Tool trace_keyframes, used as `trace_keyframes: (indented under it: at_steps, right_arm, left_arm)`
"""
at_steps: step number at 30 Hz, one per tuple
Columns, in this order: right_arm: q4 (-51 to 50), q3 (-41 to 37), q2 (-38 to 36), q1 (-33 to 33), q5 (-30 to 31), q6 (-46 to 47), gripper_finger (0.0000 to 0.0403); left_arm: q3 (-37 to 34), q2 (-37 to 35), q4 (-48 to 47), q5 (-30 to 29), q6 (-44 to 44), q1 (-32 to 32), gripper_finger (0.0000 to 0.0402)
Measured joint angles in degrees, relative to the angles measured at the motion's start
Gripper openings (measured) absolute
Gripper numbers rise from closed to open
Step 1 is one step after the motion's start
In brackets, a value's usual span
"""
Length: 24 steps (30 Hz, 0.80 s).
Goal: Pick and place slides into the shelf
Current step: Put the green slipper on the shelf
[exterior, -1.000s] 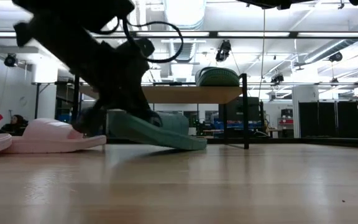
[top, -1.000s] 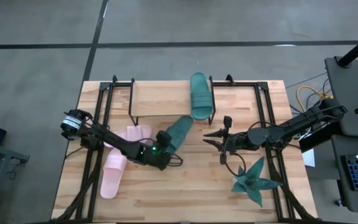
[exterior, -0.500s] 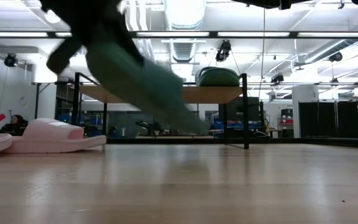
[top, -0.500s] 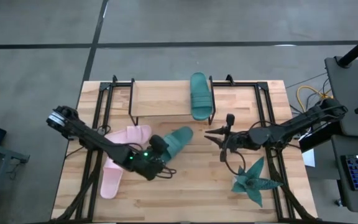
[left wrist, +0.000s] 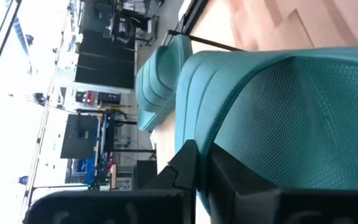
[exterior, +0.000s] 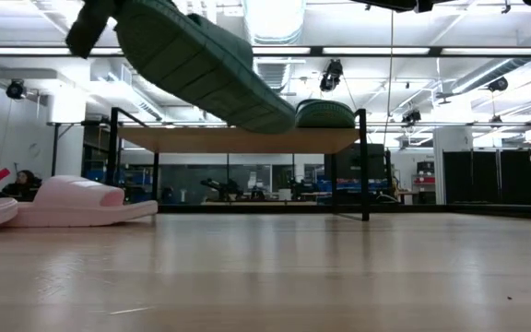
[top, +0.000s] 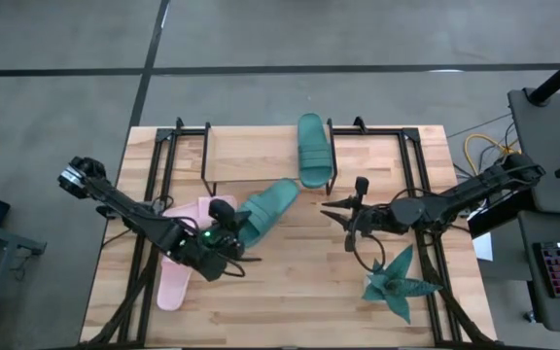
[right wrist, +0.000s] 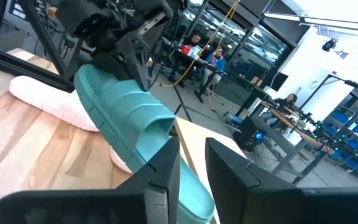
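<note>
My left gripper (top: 227, 226) is shut on a dark teal slide (top: 268, 206), which hangs in the air in front of the shelf (top: 256, 156). The low view shows its ribbed sole (exterior: 201, 65) slanting down to the height of the shelf board (exterior: 238, 140). A second teal slide (top: 310, 151) lies on the board's right end. Two pale pink slides (top: 198, 208) (top: 171, 279) rest sole-down on the table at the left. My right gripper (top: 340, 218) hovers open right of centre, pointing at the held slide, with nothing between its fingers. My left gripper holds the teal slide by its near-left end, next to the ribbed strap (left wrist: 205, 180), with a thin part of that end between the two fingers. The fingers come from the table's left, slanting slightly down. The slide is lifted clear and tilted, its free end (exterior: 275, 115) lower.
A spiky teal plant (top: 397, 282) lies at the table's near right. Black frame rails (top: 158, 180) (top: 418, 175) run front to back on both sides. There is bare wood (top: 299, 282) in the near middle. People sit in the room beyond the table.
My left gripper has risen and drawn back toward the table's left edge, rolling a little, still shut on the teal slide. The slide, whose free end rested on the table in front of the shelf, is now lifted clear and hangs at board height.
</note>
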Motion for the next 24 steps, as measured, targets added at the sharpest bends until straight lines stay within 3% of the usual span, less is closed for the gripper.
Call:
trace_keyframes:
  at_steps: [8,15,24]
  right_arm:
    - [-1.31,0.0,-0.01,0.0,0.0,0.0,0.0065]
    - [-1.74,0.0,0.06,0.0,-0.02,2.62,0.0066]
    - [-2.52,0.0,0.08,0.0,-0.15,5.61,0.0064]
  left_arm:
    - [1.79,-0.56,0.12,-1.99,0.0,-0.36,0.0]
    - [2.6,0.68,2.25,-16.65,0.07,1.41,0.0]
    - [3.96,7.48,14.19,-17.64,4.93,11.34,0.0]
